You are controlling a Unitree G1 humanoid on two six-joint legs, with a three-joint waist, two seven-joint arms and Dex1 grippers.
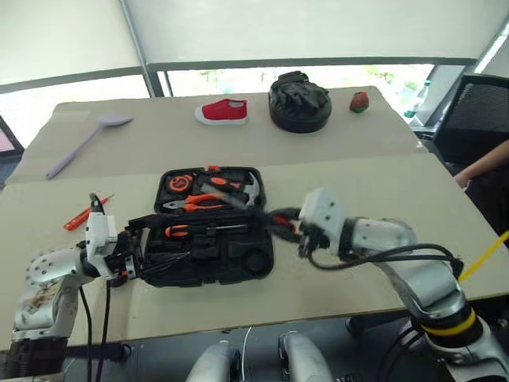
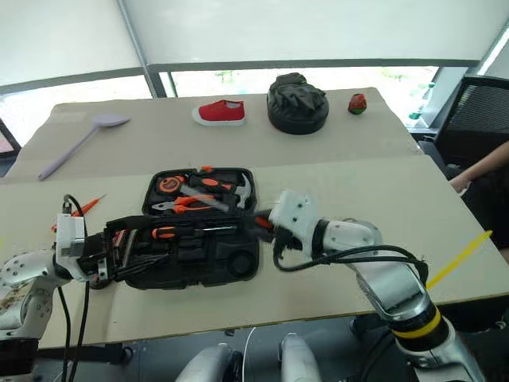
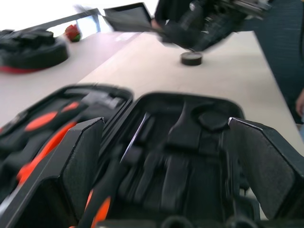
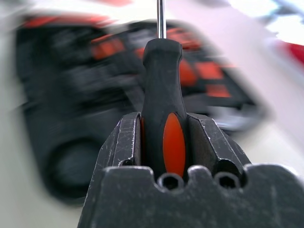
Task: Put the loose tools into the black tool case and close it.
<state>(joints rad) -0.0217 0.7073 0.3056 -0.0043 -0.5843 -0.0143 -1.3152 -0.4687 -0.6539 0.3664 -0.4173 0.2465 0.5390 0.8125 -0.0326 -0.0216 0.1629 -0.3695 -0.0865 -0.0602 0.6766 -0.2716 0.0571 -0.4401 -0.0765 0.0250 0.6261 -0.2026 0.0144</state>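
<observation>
— Both tools sit over the middle of the desk. What do the head views give?

— A flat black plastic case (image 1: pixel 208 227) with rounded corners, lying open mid-desk. The left tool (image 1: pixel 131 253) is at its left end, fingers spread wide and empty. The right tool (image 1: pixel 280 221) is at its right end, clamped on a black-and-orange screwdriver (image 1: pixel 270 216). A slim red screwdriver (image 1: pixel 86 213) lies loose toward the left edge. At the far edge are a lilac spoon (image 1: pixel 83 141), a red shoe (image 1: pixel 223 111) and a round black bundle (image 1: pixel 298 102).

— And the left wrist view?

— Padded black fingers (image 3: pixel 78 168) stand well apart over the moulded slots of the near half. A small dark tape roll (image 3: pixel 191 58) rests on the bare desk beyond the case.

— The right wrist view?

— Ribbed metal-look fingers (image 4: pixel 124 142) pinch the rubbery handle, its steel shaft pointing toward the case.

— So which step is this?

— I'd judge it's loading: carrying that screwdriver to its slot. Next it needs the shaft lined up with a free long groove, then lowering and release. The slim screwdriver and roll remain out, the lid not yet closed.
</observation>
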